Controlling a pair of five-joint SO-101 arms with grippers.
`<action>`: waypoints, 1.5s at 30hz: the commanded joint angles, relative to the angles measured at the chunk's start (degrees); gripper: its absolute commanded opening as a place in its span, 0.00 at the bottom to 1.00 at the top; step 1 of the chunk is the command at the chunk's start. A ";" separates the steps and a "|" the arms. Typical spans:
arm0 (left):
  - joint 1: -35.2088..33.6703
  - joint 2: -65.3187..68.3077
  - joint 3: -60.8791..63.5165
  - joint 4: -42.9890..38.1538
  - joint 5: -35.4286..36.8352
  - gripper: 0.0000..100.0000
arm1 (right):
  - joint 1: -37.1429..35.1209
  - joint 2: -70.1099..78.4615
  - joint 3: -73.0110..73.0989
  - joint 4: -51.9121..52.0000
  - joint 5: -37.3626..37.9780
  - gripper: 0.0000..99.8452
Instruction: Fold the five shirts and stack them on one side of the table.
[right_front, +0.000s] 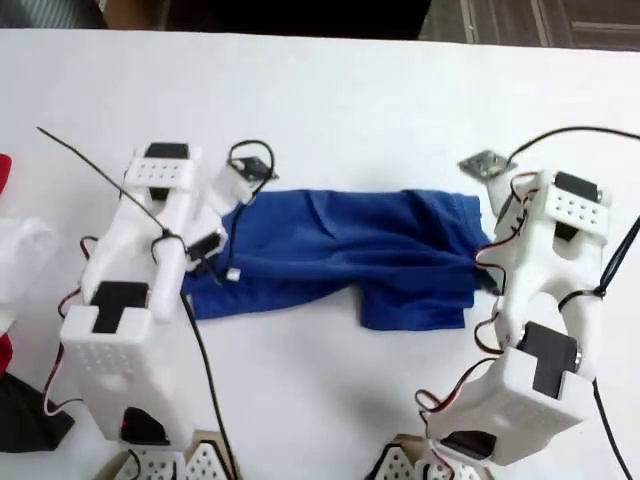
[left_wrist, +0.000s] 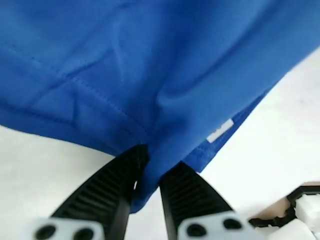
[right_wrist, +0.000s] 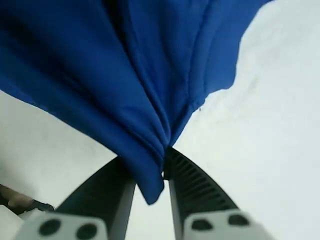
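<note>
High view: creased blue shirt

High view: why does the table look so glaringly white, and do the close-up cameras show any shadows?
High view: bright, even light leaves the white table nearly featureless; the blue shirt shows only soft crease shading. Left wrist view: folds darken at the left gripper. Right wrist view: the table looks greyer beneath the cloth hanging by the right gripper.

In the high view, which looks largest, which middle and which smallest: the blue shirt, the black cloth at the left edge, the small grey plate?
1. blue shirt, clearly the largest.
2. black cloth, though the picture's edge cuts it off.
3. grey plate, the smallest.
</note>
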 joint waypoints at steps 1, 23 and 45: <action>0.26 -3.60 1.19 -2.81 -0.18 0.02 | 0.04 -1.45 1.67 -0.75 1.23 0.02; -0.70 -4.22 -13.58 7.21 0.09 0.26 | -8.92 -24.57 11.08 -1.36 1.14 0.24; 0.53 10.73 -29.49 13.71 3.87 0.17 | -17.10 -9.45 5.01 -16.92 -14.33 0.23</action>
